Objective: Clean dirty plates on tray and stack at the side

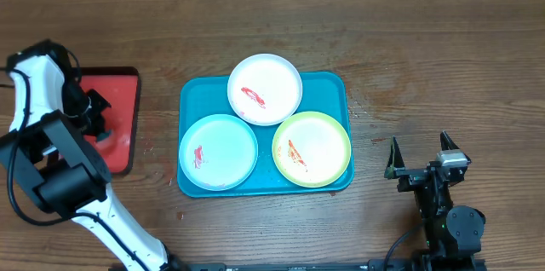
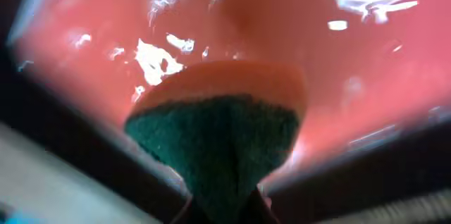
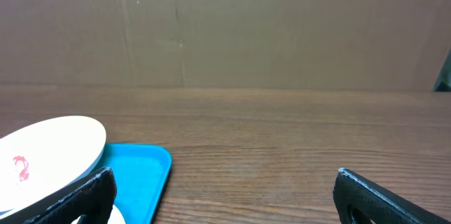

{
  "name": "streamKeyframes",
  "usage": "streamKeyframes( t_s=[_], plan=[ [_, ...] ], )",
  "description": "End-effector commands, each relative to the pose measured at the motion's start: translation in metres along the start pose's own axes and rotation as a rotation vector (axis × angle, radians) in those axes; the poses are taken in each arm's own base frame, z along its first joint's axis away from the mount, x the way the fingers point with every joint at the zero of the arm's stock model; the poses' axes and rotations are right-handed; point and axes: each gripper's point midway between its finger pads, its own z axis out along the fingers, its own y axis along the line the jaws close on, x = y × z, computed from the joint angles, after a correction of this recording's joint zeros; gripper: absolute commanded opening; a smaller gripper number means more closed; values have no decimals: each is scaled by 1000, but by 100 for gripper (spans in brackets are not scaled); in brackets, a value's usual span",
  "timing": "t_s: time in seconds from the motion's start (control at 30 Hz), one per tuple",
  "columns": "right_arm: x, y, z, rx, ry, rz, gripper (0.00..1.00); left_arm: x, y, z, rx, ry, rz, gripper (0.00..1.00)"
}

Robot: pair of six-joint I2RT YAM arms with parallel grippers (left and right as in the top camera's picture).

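Wooden table — nearest, right of the teal tray, right gripper spread wide, empty. Left of it, left gripper pinches a sponge above the red tray. All three plates lie smeared on the teal tray — sponge pickup, I'd say; next, carry it to a plate.

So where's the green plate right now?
From overhead, the yellow-green plate sits in the teal tray's near right corner, beside the light blue plate, just in front of the white plate and nearest the right pincer.
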Motion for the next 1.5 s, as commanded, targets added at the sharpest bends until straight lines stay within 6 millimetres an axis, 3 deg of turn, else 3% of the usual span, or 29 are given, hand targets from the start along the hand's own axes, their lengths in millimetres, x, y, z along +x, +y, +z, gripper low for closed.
streamKeyframes(
  t_s=[0.0,0.13,0.23,0.3,0.33,0.43,0.5,0.53,0.67,0.77,0.9,0.93,1.0,1.03,1.13,1.23,1.37,1.4,1.47],
  plan=[
    [2,-2,0,9,-2,-1,100,-14,2,-140,146,-288,-19,4],
    [2,-2,0,9,-2,-1,100,11,-13,-206,277,-427,85,4],
    [2,-2,0,9,-2,-1,100,51,-27,-212,314,-370,183,5],
    [2,-2,0,9,-2,-1,100,91,-63,-194,385,-227,383,4],
    [2,-2,0,9,-2,-1,100,125,-92,-171,429,-110,559,4],
    [2,-2,0,9,-2,-1,100,178,-120,-117,385,77,723,4],
    [2,-2,0,9,-2,-1,100,204,-138,-73,344,135,807,4],
    [2,-2,0,9,-2,-1,100,223,-148,-42,320,157,866,4],
    [2,-2,0,9,-2,-1,100,245,-166,0,282,128,905,4],
    [2,-2,0,9,-2,-1,100,238,-161,20,146,43,851,4],
    [2,-2,0,9,-2,-1,100,236,-151,28,39,2,829,4],
    [2,-2,0,9,-2,-1,100,236,-151,28,39,2,814,8],
    [2,-2,0,9,-2,-1,100,237,-152,28,49,9,811,61],
    [2,-2,0,9,-2,-1,100,237,-153,26,62,14,811,68],
    [2,-2,0,9,-2,-1,100,234,-163,7,95,-2,814,70],
    [2,-2,0,9,-2,-1,100,227,-173,-27,130,-41,829,70],
    [2,-2,0,9,-2,-1,100,203,-175,-106,197,-190,788,64],
    [2,-2,0,9,-2,-1,100,190,-172,-132,220,-262,755,57],
    [2,-2,0,9,-2,-1,100,166,-160,-168,259,-376,671,52]
  ],
)
